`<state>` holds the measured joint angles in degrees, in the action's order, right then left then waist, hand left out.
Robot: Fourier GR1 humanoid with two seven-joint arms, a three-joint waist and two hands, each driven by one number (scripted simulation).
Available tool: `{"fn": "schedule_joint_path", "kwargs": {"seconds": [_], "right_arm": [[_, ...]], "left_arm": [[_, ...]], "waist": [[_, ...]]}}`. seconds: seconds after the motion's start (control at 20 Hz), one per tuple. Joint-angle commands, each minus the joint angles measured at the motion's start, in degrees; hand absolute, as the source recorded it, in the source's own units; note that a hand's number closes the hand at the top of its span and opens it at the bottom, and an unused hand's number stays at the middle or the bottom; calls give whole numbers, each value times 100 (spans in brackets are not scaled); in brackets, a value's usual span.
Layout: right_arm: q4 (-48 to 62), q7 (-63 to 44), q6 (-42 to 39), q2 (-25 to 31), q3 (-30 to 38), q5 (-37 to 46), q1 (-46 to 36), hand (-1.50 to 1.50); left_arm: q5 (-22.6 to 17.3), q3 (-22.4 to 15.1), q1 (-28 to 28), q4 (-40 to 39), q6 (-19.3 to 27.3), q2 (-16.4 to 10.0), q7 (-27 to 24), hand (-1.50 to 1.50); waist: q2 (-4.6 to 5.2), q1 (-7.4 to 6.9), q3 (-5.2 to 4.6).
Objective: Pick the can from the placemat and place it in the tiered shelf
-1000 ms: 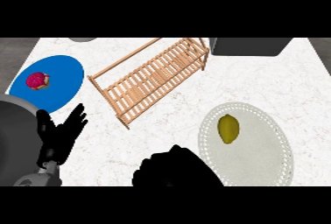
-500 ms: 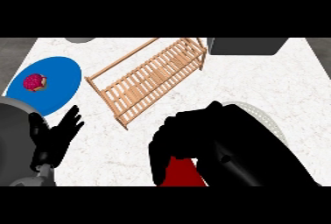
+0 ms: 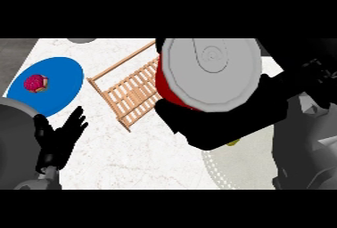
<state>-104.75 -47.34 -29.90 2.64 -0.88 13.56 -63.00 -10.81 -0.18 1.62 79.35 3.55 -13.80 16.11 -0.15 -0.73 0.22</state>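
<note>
Centrally, one cylindrical red can (image 3: 207, 71) with a ridged grey metal lid sits clasped in the black right hand (image 3: 223, 127). One slatted wooden shelf (image 3: 128, 95) lies left of it. One left hand (image 3: 59, 138) rests open, far left.

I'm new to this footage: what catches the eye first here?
A red can with a grey top fills the upper right, close to the camera, held in the right hand. Behind it lies the wooden tiered shelf at centre. A blue plate sits far left, the open left hand below it.
</note>
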Motion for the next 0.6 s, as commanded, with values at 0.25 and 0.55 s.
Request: {"fn": "schedule_joint_path", "kwargs": {"seconds": [0.25,0.55], "right_arm": [[2242,783,188,321,405,194,-1414,150],[3513,2146,117,587,276,525,-1593,150]], "left_arm": [[73,-14,30,-200,-94,106,-18,0],[268,-114,218,-254,187,340,84,0]], "waist": [[27,-14,-28],[61,-37,-29]]}}
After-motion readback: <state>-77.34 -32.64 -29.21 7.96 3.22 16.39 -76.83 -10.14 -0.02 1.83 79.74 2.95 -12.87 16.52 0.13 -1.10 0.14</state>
